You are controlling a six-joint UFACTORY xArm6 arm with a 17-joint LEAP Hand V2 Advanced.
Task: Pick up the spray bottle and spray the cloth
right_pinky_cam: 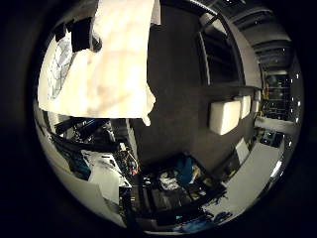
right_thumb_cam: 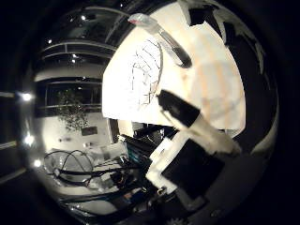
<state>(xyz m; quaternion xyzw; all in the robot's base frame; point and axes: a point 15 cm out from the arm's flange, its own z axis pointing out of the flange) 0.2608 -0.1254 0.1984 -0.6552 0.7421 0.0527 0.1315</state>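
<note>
The robot's white-and-black hand (right_thumb_cam: 197, 140), one finger straight, grip otherwise unclear, hovers above the pale, soft cloth (right_pinky_cam: 119, 64) on the table (right_thumb_cam: 124, 93); a spray bottle shows, likely light and slippery.

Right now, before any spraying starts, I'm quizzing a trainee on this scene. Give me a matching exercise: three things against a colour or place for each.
Things:
1. cloth
2. hand
3. potted plant

Descriptions:
A. black and white parts
B. far off, by the dark windows
C. white with dark lines, rumpled near the table's edge

Pairs: 1-C, 2-A, 3-B
</note>
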